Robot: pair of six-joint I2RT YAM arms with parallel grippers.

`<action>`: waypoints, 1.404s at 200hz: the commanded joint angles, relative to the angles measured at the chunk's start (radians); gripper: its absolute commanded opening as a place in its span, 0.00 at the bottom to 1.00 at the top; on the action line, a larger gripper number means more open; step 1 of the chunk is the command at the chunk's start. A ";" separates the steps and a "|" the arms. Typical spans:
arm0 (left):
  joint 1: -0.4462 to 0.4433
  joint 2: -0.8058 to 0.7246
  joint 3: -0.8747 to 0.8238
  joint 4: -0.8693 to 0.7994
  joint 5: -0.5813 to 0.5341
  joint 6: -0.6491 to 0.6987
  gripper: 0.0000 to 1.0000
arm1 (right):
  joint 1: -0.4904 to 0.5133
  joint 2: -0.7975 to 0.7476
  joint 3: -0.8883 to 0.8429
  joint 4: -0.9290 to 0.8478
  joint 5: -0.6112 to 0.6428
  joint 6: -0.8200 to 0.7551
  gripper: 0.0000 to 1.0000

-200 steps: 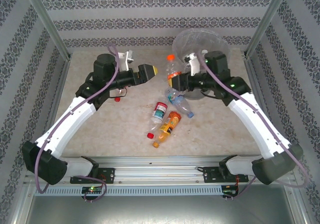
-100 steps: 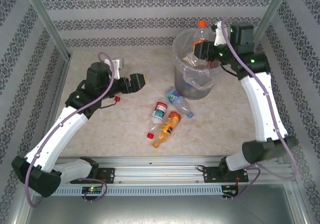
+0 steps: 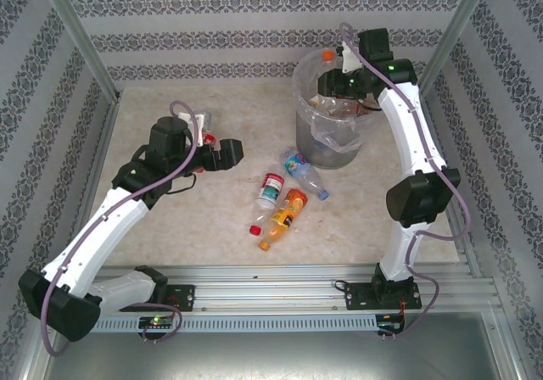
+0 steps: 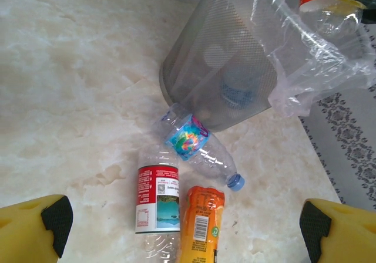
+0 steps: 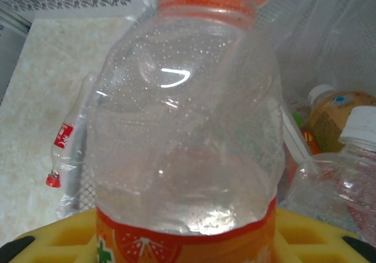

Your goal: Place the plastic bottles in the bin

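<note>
My right gripper [image 3: 333, 81] hangs over the bin [image 3: 329, 147], shut on a clear bottle [image 3: 329, 66] with an orange cap and orange label. In the right wrist view that bottle [image 5: 185, 116] stands upright between the yellow fingers [image 5: 329, 231]. Three bottles lie on the table in front of the bin: a red-labelled one [image 3: 271, 189], an orange one [image 3: 288, 212] and a clear blue-capped one [image 3: 304, 173]. My left gripper [image 3: 231, 153] is open, left of them. Its wrist view shows the same three: red-labelled [image 4: 157, 201], orange [image 4: 202, 225], blue-capped [image 4: 197, 145].
The bin [image 4: 217, 69] is grey mesh lined with a clear bag [image 4: 305, 46] and holds several bottles [image 5: 338, 113]. The red cap [image 3: 254, 227] of the red-labelled bottle lies by the orange bottle. A crushed red-capped bottle [image 5: 61, 148] lies on the table left of the bin. Patterned walls enclose the table.
The right arm has carried the orange-capped bottle from beside the bin to above its opening. The left gripper has drawn back to the left and slightly lower, still open.
</note>
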 commanded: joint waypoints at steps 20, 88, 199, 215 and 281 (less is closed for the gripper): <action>0.013 0.032 -0.007 -0.065 -0.017 0.064 1.00 | 0.018 0.013 0.062 -0.042 -0.029 -0.006 0.69; -0.015 0.166 -0.004 -0.145 0.074 0.099 1.00 | 0.025 -0.205 -0.129 0.071 0.037 0.032 0.81; -0.175 0.476 -0.026 -0.068 0.060 0.086 0.97 | 0.076 -0.723 -0.780 0.305 -0.185 0.150 0.86; -0.199 0.521 -0.006 -0.068 0.057 0.101 0.98 | 0.089 -0.761 -0.842 0.314 -0.185 0.154 0.87; -0.229 0.638 0.014 -0.030 0.035 0.090 0.96 | 0.100 -0.810 -0.984 0.343 -0.164 0.171 0.87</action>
